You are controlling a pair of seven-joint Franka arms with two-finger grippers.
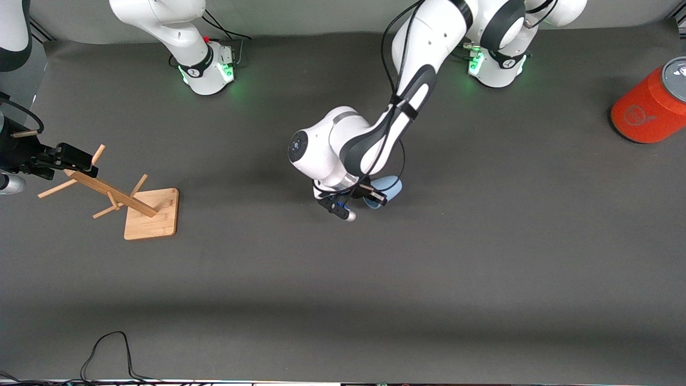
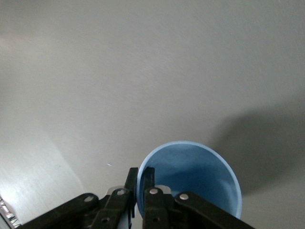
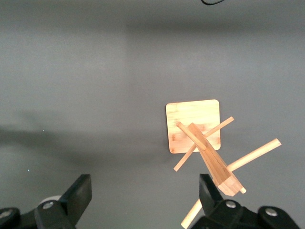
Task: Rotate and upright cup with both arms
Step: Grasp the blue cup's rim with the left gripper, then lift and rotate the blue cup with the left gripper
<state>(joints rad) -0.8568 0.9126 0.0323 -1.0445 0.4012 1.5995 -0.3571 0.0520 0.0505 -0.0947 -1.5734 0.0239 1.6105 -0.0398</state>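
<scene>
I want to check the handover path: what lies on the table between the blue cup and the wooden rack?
Nothing: in the front view the grey table is bare between the cup, pinched at its rim by the left gripper, and the wooden rack.

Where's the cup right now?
Mid-table in the front view, the cup lies under the left arm's wrist, its rim pinched in the shut left tool.

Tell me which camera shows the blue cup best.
The left wrist view: the cup sits low in it, its open mouth and inside plain, the left gripper pinching its rim. The front view shows only part of the cup beneath the left arm. The right wrist view shows none.
</scene>
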